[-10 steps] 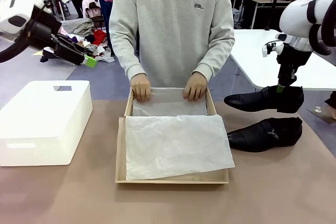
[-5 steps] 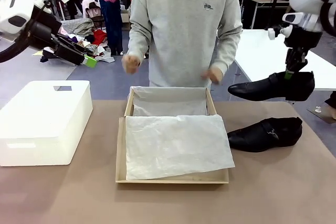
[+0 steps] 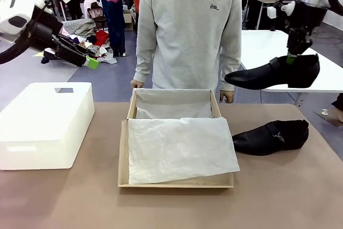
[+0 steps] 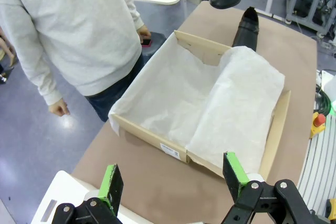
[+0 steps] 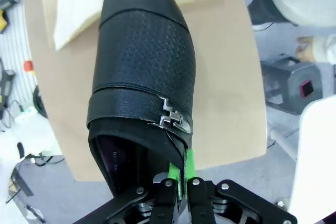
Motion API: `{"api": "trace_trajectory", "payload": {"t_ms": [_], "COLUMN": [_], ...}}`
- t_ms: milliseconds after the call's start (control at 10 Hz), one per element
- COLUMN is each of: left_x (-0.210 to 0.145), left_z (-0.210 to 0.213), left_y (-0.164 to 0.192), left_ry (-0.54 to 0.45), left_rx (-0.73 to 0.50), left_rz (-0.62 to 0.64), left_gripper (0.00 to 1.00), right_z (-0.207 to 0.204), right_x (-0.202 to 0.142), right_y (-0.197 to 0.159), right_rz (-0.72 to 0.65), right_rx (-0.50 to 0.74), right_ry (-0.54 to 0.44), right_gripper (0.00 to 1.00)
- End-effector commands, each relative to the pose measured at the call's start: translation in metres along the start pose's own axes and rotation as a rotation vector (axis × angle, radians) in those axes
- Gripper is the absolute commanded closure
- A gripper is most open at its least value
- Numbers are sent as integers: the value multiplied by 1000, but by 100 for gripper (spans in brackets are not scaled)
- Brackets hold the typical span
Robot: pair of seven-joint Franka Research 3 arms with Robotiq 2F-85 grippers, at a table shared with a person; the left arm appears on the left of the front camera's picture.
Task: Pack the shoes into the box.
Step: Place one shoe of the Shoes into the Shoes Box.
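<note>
**One shoe in the air, one beside the box**

The robot's right hand [image 3: 291,57] is closed tight on the rim of the lifted shoe [image 3: 270,73], pinching the thin leather between its green pads. This black shoe hangs in the air up and to the right of the box [image 3: 122,154], with its toe pointing back toward the box side. The second shoe [image 3: 270,137] lies on the brown table [image 3: 171,207] just beside the box's right wall, toe toward it.

The box sits open, lined with white tissue [image 3: 179,148], and one sheet drapes over its near half.

The left hand [image 3: 92,63] is spread wide and holds nothing. It is raised high to the left of the box, above a white container [image 3: 45,122] that stands well left of it. A person [image 3: 187,25] in a grey sweatshirt stands behind the box, arms hanging down near its far corners.
</note>
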State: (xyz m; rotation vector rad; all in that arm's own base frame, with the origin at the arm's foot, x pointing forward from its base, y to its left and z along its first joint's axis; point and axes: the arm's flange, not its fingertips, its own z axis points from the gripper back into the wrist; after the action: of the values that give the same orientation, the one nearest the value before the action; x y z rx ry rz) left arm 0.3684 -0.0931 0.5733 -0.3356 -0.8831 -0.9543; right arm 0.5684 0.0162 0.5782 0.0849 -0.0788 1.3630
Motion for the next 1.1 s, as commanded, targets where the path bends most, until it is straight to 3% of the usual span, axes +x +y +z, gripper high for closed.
{"api": "trace_trajectory", "payload": {"t_ms": [0,300,1000], "left_x": [-1,-1,-1], "left_z": [0,0,0], "left_y": [1,1,1], "left_ry": [-10,-10,-10], "left_rx": [-11,-11,-11], "left_rz": [-7,-7,-7], "left_gripper": [0,0,0], "right_z": [13,18,7], "right_x": [34,74,73], "right_y": [1,3,7], "right_rz": [14,59,83], "right_rx": [1,5,10], "right_ry": [14,13,-5], "right_gripper": [100,100,100]}}
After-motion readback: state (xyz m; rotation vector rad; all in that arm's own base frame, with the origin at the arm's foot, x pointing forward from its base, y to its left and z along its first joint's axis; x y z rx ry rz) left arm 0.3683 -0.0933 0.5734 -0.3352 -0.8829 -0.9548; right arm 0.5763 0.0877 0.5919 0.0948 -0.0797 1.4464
